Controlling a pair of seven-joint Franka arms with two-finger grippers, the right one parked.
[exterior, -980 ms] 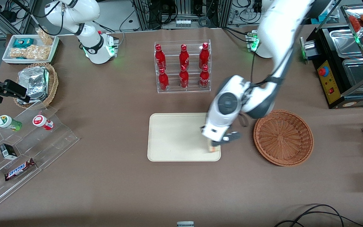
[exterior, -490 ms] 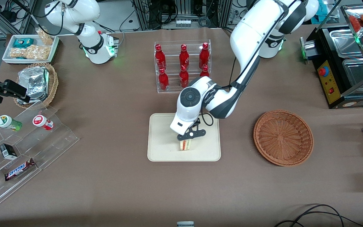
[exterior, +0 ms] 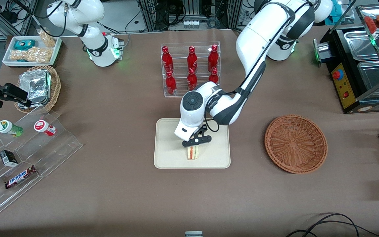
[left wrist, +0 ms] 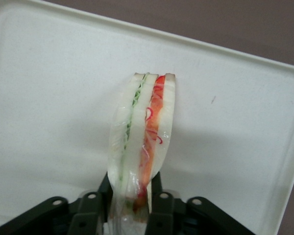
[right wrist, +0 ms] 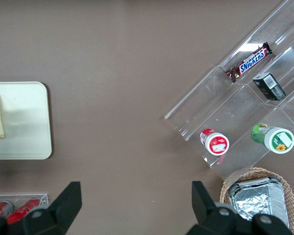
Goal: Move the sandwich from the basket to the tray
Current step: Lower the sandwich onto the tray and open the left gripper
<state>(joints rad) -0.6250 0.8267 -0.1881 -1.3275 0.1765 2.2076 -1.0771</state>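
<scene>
The sandwich (exterior: 192,153) is on edge at the tray (exterior: 166,158), nearer the front camera than the tray's middle and well inside its rim. The claw (exterior: 195,142) is opening at the sandwich's upper end; in the wrist view the black fingers (left wrist: 93,208) are seen beside both bread faces. Whether the lower edge touches the tray cannot be told. The basket (exterior: 295,143) stands well apart from the tray, toward the working arm's end of the worktop, with nothing in it. Release is judged best finished with a straight upward withdrawal, as toppling is likely.
</scene>
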